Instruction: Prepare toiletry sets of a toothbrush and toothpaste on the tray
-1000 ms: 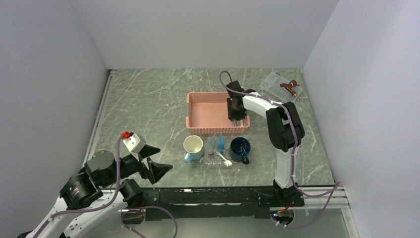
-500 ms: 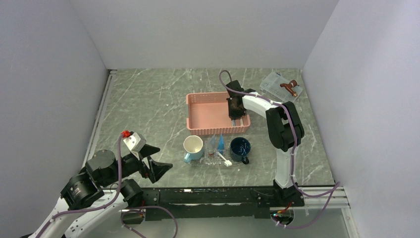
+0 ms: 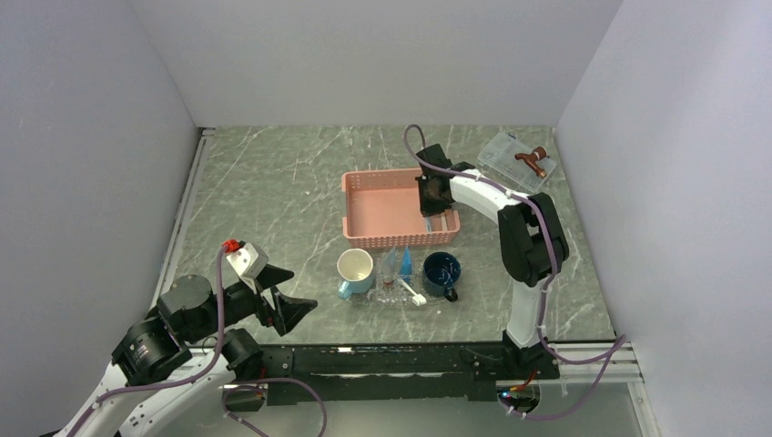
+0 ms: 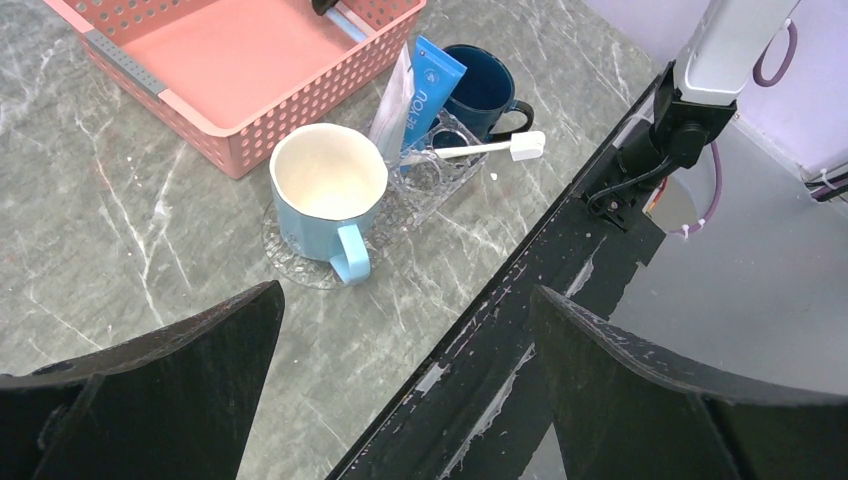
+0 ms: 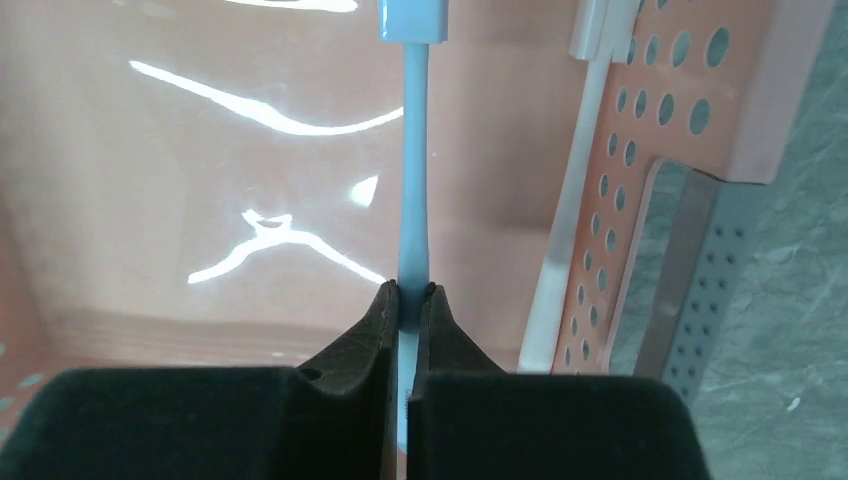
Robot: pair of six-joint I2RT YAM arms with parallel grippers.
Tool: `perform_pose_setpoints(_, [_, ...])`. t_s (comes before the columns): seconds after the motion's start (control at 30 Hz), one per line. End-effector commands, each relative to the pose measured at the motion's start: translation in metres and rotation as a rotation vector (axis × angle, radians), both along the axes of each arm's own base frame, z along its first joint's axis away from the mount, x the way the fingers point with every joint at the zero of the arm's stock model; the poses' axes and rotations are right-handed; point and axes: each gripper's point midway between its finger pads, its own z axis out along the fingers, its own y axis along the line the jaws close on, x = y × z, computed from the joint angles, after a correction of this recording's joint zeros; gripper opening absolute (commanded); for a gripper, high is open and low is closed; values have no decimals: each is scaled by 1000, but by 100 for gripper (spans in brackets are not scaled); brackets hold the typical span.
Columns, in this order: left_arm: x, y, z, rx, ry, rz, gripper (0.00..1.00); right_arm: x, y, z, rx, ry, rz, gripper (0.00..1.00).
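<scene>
Pink basket (image 5: 745, 100) wall beside gripped toothbrush (image 5: 413, 200).

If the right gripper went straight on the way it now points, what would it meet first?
The floor of the pink basket, just past the right gripper shut on the toothbrush; how near is unclear.

Soft, even overhead light, faint shadows, white glare streaks on basket (image 5: 150, 200) floor.
</scene>
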Motion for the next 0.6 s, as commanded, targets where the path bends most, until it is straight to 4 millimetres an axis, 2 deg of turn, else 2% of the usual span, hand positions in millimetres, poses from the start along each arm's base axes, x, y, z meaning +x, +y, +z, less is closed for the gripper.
perform_pose_setpoints(0.0, [3,-5,10,-28,-31,-10,99,6,12,46,52,-121,42,0])
perform_pose_setpoints(0.3, [4,-5,9,-25,-24,-6,99,-4,21,96,58,-252,126,0])
perform_pose_setpoints(0.57, [5,-5,7,-16,-11,1,99,-40,26,149,87,-374,199,0])
